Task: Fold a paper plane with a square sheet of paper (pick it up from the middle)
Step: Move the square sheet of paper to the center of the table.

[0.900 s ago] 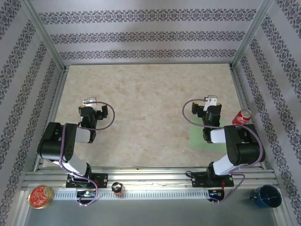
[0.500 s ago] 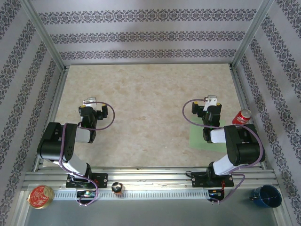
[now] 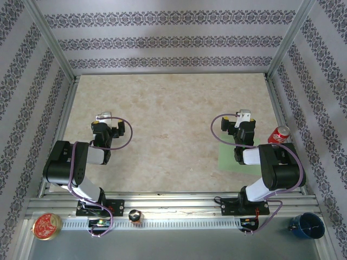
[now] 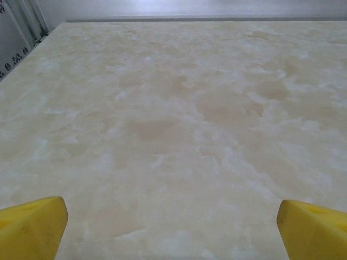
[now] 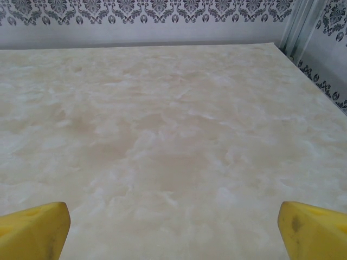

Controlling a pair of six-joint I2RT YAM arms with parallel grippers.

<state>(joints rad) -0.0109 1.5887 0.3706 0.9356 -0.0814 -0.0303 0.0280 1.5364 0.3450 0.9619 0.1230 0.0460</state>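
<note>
The square sheet of paper (image 3: 226,159), pale green and plain, lies flat on the beige marbled desk (image 3: 173,108) near its right front corner. The right arm partly covers it, so just its left part shows in the overhead view. The right tool (image 3: 245,115) sits beyond the sheet's far edge, pointing toward the back wall. In the right wrist view its two yellow fingers (image 5: 32,230) stand in the bottom corners of the picture, spread wide apart, with bare desk between them. The left tool (image 3: 103,117) is well apart from the sheet, over the left side of the desk, also pointing toward the back. In the left wrist view its yellow fingers (image 4: 30,227) are likewise spread wide, with bare desk between them. A red soda can (image 3: 280,134) stands upright just beside the right arm, near the desk's right edge. In front of the desk, by the arm bases, are a round red tin (image 3: 46,226) on the left, a small dark object (image 3: 135,216) near the middle, and a blue cup (image 3: 307,225) on the right. Patterned wallpaper covers the walls around the desk.
</note>
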